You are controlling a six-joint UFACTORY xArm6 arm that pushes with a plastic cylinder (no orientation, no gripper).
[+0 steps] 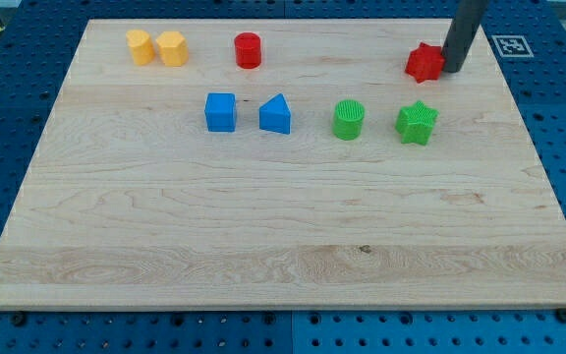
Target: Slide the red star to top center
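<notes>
Contact — my tip (453, 69) sits touching the red star (424, 62) on its right side, no jaws to report; next, push left toward the red cylinder (249, 50).

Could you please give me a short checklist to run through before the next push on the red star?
1. My tip sits on the view's right side of the red star, right for a leftward push: ok.
2. Tip touching the star: appears so, cannot tell for certain.
3. Star already at top center: not ok, it is near the view's top right.
4. Path leftward along the top: ok until the red cylinder.
5. Green star and green cylinder lie below the path: ok.
6. Star well on the board: ok.
</notes>
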